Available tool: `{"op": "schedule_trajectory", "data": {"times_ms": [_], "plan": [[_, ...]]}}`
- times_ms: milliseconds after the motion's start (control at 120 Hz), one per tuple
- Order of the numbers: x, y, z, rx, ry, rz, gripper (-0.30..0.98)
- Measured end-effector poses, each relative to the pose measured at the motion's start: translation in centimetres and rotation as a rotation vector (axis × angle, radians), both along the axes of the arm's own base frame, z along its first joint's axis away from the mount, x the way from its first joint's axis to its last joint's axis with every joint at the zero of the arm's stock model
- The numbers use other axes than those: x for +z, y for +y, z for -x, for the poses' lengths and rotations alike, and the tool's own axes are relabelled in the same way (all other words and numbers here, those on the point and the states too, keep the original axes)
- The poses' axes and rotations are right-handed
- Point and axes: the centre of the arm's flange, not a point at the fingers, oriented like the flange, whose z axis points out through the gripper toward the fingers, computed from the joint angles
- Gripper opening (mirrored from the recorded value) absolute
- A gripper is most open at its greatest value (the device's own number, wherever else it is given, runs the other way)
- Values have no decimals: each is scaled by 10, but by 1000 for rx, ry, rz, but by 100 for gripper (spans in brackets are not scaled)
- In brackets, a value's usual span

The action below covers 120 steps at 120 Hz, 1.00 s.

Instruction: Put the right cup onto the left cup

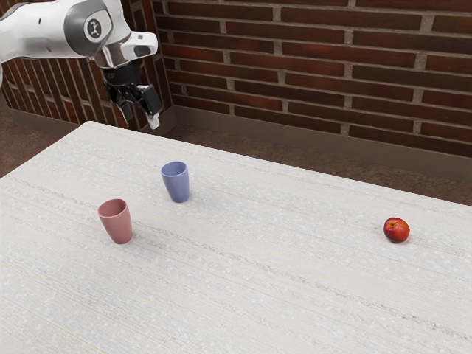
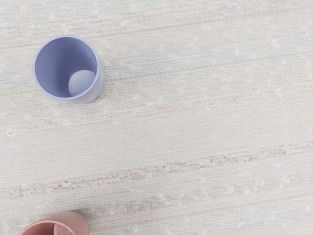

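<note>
Gripper (image 1: 140,118): it is released, its two fingers standing apart with a gap between them. In the exterior view it hangs in the air, higher than the cups, near the corner of the table that is far from the camera.
Arm (image 1: 44,37): white with dark parts, it enters from the exterior view's upper left; the hand points downward.
Blue cup (image 1: 176,183): it stands upright on the table, mouth up – the wrist view looks down into it and shows its pale inner bottom. It is apart from the gripper.
Pink cup (image 1: 117,222): it is also upright on the table, more to the exterior view's left and closer to that camera than the blue cup. In the wrist view a part of it is cut by the border.
Between the cups: bare table – they are near each other, but not touching, and neither is inside the other.
Fruit (image 1: 397,230): red with a little orange, it lies on the table toward the exterior view's right, well apart from both cups.
Table (image 1: 243,287): whitish, with thin streaks of brown and grey.
Wall (image 1: 317,66): dark red bricks, behind the table.
</note>
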Motion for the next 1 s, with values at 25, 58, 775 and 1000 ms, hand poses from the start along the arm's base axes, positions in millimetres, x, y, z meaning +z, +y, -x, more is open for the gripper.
{"op": "schedule_trajectory", "data": {"times_ms": [25, 58, 775, 1000], "plan": [[0, 0, 0, 1, 0, 0, 69], [0, 0, -1, 3, 0, 0, 69], [-151, 1, -106, 12, 71, -38, 69], [-193, 19, -124, 35, 47, -65, 69]]}}
